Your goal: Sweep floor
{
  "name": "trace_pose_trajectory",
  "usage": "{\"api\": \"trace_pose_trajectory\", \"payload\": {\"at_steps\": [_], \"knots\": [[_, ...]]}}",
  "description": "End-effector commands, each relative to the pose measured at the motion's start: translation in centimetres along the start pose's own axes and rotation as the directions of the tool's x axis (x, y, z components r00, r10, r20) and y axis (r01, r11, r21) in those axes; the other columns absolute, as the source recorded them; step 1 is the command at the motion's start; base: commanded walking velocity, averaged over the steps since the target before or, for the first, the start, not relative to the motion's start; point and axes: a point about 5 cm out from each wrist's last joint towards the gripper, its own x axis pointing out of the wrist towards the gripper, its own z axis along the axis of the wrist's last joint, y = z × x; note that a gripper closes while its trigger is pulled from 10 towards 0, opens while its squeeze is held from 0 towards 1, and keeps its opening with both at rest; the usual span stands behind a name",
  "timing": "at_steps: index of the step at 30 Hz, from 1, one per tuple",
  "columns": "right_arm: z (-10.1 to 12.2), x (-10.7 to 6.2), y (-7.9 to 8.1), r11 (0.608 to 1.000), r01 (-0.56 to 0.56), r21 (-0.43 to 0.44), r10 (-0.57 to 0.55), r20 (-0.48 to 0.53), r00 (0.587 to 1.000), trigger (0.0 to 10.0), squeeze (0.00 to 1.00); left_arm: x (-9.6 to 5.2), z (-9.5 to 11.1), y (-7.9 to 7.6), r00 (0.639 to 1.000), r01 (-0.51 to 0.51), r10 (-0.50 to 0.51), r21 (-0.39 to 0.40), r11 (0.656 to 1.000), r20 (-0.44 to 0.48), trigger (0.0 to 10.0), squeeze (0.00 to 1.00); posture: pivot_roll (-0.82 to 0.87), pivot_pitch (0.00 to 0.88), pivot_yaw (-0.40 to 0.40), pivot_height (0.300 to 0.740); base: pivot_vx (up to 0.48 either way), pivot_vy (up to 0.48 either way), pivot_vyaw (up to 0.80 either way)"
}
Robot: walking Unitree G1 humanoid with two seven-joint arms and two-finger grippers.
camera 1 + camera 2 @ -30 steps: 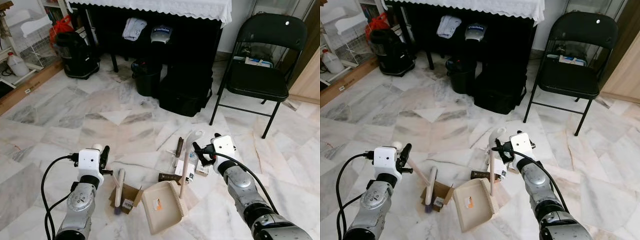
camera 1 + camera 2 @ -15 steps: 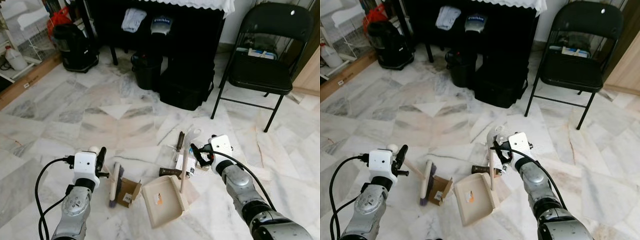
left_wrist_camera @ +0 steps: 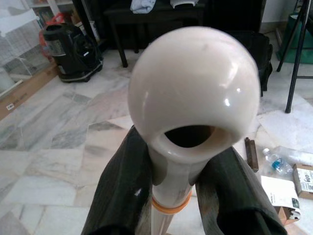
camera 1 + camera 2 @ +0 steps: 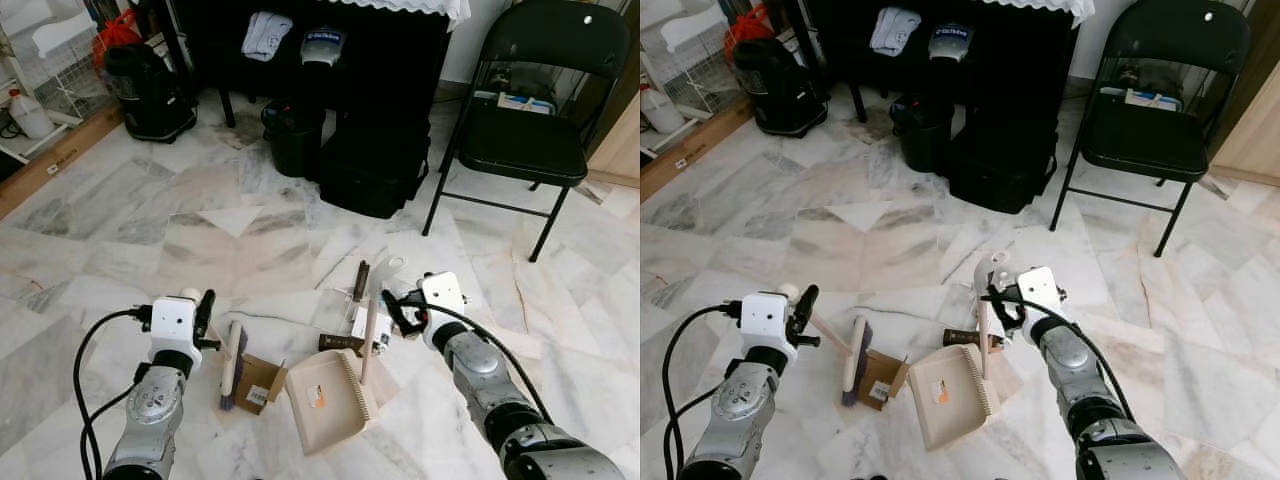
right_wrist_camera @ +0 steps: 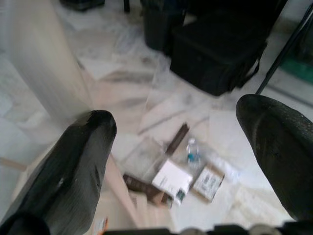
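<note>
**Sweeping litter toward the pan**

Only the brush is in hand, operator. Your left pincer (image 3: 171,186) is closed on the brush handle (image 3: 193,98), its two black fingers (image 3: 122,191) pressed on either side just below the rounded knob. The brush head (image 4: 232,350) rests on the marble floor (image 4: 120,240), touching a small cardboard box (image 4: 258,380). Your right pincer (image 4: 398,308) is up at the top of the dustpan handle (image 4: 370,335); in the right wrist view its fingers (image 5: 73,166) look spread wide with the handle blurred beside one of them, so it is not held.

The dustpan (image 4: 325,400) sits with its mouth toward the box and brush. Keep its lip flat on the floor and hold it steady while you draw the brush head across in a short, low stroke, so the box slides in rather than tipping over the edge.

Just beyond the pan lie a dark stick-like piece (image 4: 358,281), a plastic bottle (image 5: 192,152) and small white cartons (image 5: 171,178); these likely want a second pass. Farther off stand a black bin (image 4: 297,150), a black bag (image 4: 375,175) and a folding chair (image 4: 525,150) toward the far right, with a vacuum (image 4: 145,90) at far left. Keep the long handles away from the chair legs.
</note>
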Motion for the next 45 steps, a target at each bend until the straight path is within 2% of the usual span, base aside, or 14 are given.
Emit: {"api": "trace_pose_trajectory", "payload": {"at_steps": [1,11,15,18,25,27,31,37,38,45], "knots": [[0.1,-0.4,0.1,1.000,0.007,0.002,-0.007,0.044,0.999,10.0,0.00,-0.3,-1.1,-0.2,0.998,0.017,-0.017,0.009,1.000,-0.066,10.0,0.00,0.00,0.126,0.031,0.740,0.000,0.000,0.00],[-0.6,-2.5,0.4,1.000,0.030,-0.005,-0.030,0.110,0.994,10.0,0.00,0.2,-1.1,-0.7,0.998,0.028,-0.028,-0.003,1.000,-0.063,10.0,0.00,-0.02,0.114,0.028,0.740,0.000,0.000,0.00],[-0.1,-4.6,0.2,0.992,0.122,0.017,-0.123,0.173,0.977,10.0,0.00,0.3,-1.1,-0.8,0.998,0.029,-0.029,-0.006,1.000,-0.064,10.0,0.00,-0.04,0.110,0.029,0.740,0.000,0.000,0.00],[-0.1,-5.2,0.6,0.994,0.108,0.024,-0.111,0.178,0.978,10.0,0.00,0.3,-1.2,-1.0,0.997,0.034,-0.035,-0.007,0.999,-0.066,10.0,0.00,-0.04,0.110,0.030,0.740,0.000,0.000,0.00],[-0.2,-5.2,1.4,0.998,0.030,0.049,-0.037,0.159,0.987,10.0,0.00,0.4,-1.2,-1.1,0.997,0.036,-0.036,-0.009,0.999,-0.065,10.0,0.00,-0.04,0.105,0.025,0.740,0.000,0.000,0.00],[-0.5,-4.6,1.7,0.998,-0.034,0.056,0.027,0.111,0.993,10.0,0.00,0.4,-1.2,-1.1,0.997,0.032,-0.033,-0.009,0.999,-0.063,10.0,0.00,-0.04,0.104,0.023,0.740,0.000,0.000,0.00],[-0.5,-4.0,1.6,0.994,-0.091,0.060,0.085,0.091,0.992,10.0,0.00,0.4,-1.2,-1.0,0.998,0.030,-0.030,-0.007,1.000,-0.062,10.0,0.00,-0.03,0.103,0.022,0.740,0.000,0.000,0.00],[-0.3,-3.2,0.7,0.995,-0.060,0.074,0.054,0.078,0.996,10.0,0.00,0.3,-1.2,-0.8,0.998,0.026,-0.027,-0.004,1.000,-0.061,10.0,0.00,-0.02,0.102,0.023,0.740,0.000,0.000,0.00],[-0.2,-2.9,0.7,0.991,-0.081,0.110,0.072,0.079,0.994,10.0,0.00,0.3,-1.2,-0.8,0.998,0.026,-0.027,-0.003,1.000,-0.060,10.0,0.00,-0.02,0.101,0.023,0.740,0.000,0.000,0.00],[-0.4,-2.6,1.1,0.981,-0.128,0.147,0.118,0.075,0.990,10.0,0.00,0.3,-1.2,-0.7,0.998,0.026,-0.026,0.001,1.000,-0.059,10.0,0.00,-0.01,0.100,0.024,0.740,0.000,0.000,0.00]]}}
